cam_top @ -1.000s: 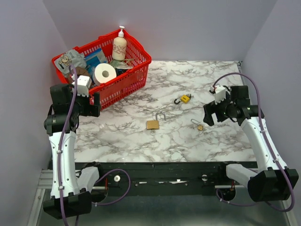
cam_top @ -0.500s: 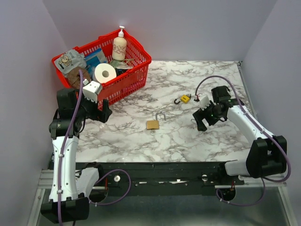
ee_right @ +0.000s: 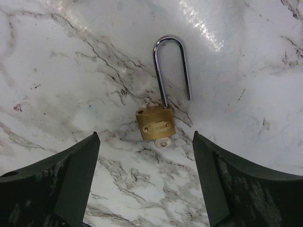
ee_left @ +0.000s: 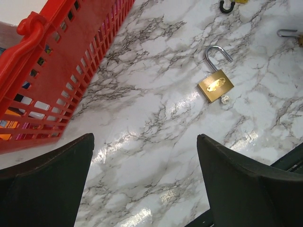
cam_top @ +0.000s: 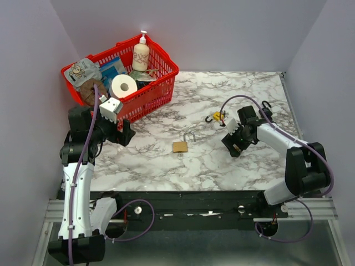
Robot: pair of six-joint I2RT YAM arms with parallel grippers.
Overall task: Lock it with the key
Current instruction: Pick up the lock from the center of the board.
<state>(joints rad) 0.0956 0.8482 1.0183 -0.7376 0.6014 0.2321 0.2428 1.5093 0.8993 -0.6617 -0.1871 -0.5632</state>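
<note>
— Where are we finding the small lock (ee_right: pixel 155 123)?

— We are looking down on it through the right wrist camera. It is lying flat on the table (cam_top: pixel 249 88), well to the right of the basket (cam_top: pixel 145 101) and nearer our bases than the basket. Its long shackle (ee_right: pixel 171 66) is standing unlatched, and a small silvery bit, seemingly the key (ee_right: pixel 163 142), is showing at its base.

— And how is the right gripper (ee_right: pixel 145 138) sitting over it?

— It is pointing down with its fingers (ee_right: pixel 61 184) spread wide, holding nothing. The lock is lying in the gap between them, touching neither. In the top view the gripper is hiding the lock, so we are not judging how high it is hanging.

— What are we seeing of the left gripper (ee_left: pixel 144 139)?

— It is hanging just beside the basket's near side, its fingers likewise spread wide and empty. The big lock (ee_left: pixel 215 85) is lying well ahead of it, to the right of the basket, with its shackle unlatched too.

— Anything else out there?

— A yellow lock (cam_top: pixel 218 116) is lying farther right of the basket than the big lock.
</note>
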